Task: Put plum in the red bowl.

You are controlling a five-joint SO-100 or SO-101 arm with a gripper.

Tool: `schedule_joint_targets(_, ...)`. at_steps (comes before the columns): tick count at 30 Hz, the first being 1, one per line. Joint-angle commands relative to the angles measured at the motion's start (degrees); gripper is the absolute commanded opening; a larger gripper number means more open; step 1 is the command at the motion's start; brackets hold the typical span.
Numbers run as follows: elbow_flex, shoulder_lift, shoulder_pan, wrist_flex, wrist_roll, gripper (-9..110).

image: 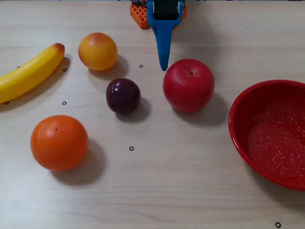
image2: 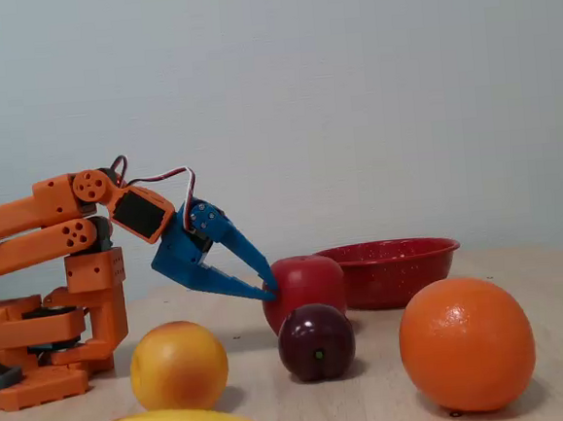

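Plum [image: 123, 95] sits free on tabletop [image: 181, 191], well apart from red bowl [image: 267, 133]; hand [image2: 267, 292], shut and empty, hangs near it, apparently positioned for approach.

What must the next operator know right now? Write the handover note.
Gripper: blue two-finger gripper, empty, low over the table; its tips are close together near the large bright red apple, and it is shut.
Small glossy dark purple plum: on the wooden table, left of the apple in the overhead view, untouched.
Large round red speckled bowl: at the right edge in the overhead view, nothing seen inside.
Done: nothing yet.
Left: grasp the plum, carry it past the apple, release it in the bowl.
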Motion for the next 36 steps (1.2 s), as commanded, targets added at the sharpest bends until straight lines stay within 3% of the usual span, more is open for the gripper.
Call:
schedule_joint_targets(1, 2.3, 1.2, -0.8, 0.3, -0.1, 0)
schedule_joint_targets(28, 1.3, 1.2, -0.6, 0.4, 0.1, 0)
schedule_joint_targets(36, -1.8, 0.1, -0.6, 0.4, -4.9, 0)
